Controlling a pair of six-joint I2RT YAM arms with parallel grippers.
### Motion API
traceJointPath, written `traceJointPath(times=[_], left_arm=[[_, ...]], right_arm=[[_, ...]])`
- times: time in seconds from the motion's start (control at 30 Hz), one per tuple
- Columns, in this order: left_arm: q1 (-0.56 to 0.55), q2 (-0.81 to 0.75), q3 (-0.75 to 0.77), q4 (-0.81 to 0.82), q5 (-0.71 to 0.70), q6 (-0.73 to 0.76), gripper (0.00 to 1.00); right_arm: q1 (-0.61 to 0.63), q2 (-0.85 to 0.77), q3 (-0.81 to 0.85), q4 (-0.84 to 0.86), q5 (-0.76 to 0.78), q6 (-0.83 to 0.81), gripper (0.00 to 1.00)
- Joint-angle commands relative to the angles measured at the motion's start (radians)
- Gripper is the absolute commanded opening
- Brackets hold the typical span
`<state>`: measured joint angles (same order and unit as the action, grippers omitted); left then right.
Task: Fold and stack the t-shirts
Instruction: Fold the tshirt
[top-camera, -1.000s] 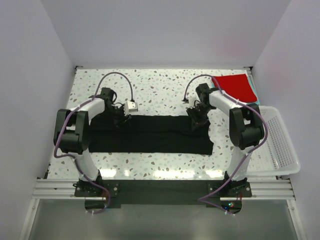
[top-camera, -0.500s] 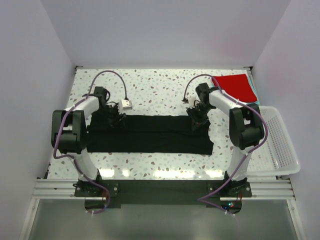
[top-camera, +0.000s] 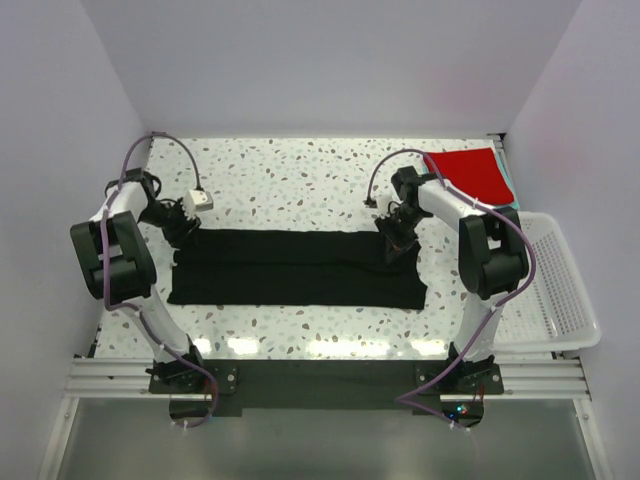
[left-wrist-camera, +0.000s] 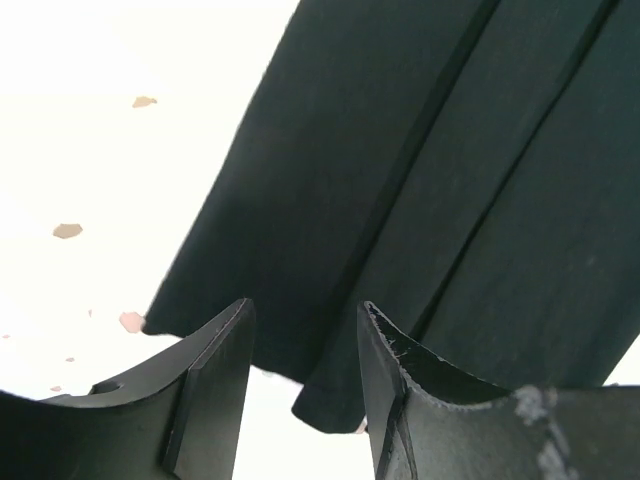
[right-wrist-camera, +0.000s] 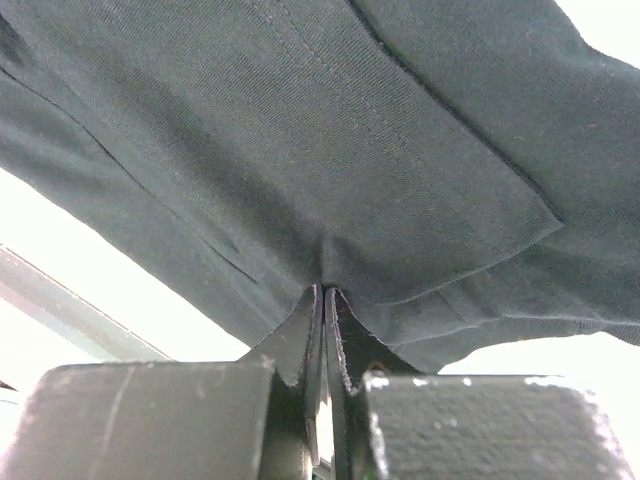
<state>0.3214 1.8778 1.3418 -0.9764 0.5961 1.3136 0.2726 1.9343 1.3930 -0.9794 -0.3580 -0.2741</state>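
Note:
The black t-shirt (top-camera: 300, 270) lies folded into a long strip across the middle of the table. My left gripper (top-camera: 178, 224) stands open at the strip's far left corner. In the left wrist view the black cloth (left-wrist-camera: 450, 150) ends just past my left gripper (left-wrist-camera: 305, 310), and nothing is pinched between the fingers. My right gripper (top-camera: 392, 243) is down on the strip's far right part. In the right wrist view my right gripper (right-wrist-camera: 323, 288) is shut on a small pinch of the black cloth (right-wrist-camera: 350, 130). A folded red t-shirt (top-camera: 468, 172) lies at the back right on a teal one (top-camera: 512, 186).
A white mesh basket (top-camera: 562, 290) hangs off the table's right edge. The speckled table (top-camera: 300, 170) is walled on the left, back and right. Purple cables loop above both arms.
My left arm has swung left from the shirt's far edge to its left end, still open. My right gripper has closed on the black cloth and stayed in place.

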Motion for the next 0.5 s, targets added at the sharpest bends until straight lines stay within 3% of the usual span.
traceJointPath(times=[0.0, 0.27, 0.47], left_arm=[[0.013, 0.029, 0.039, -0.067, -0.033, 0.07, 0.5], [0.019, 0.05, 0.034, -0.074, -0.096, 0.098, 0.49], [0.027, 0.055, 0.045, -0.117, -0.107, 0.124, 0.43]], right_arm=[[-0.009, -0.006, 0.035, -0.024, -0.021, -0.016, 0.0], [-0.018, -0.014, 0.034, -0.024, -0.022, -0.019, 0.0], [-0.024, -0.021, 0.035, -0.024, -0.019, -0.024, 0.0]])
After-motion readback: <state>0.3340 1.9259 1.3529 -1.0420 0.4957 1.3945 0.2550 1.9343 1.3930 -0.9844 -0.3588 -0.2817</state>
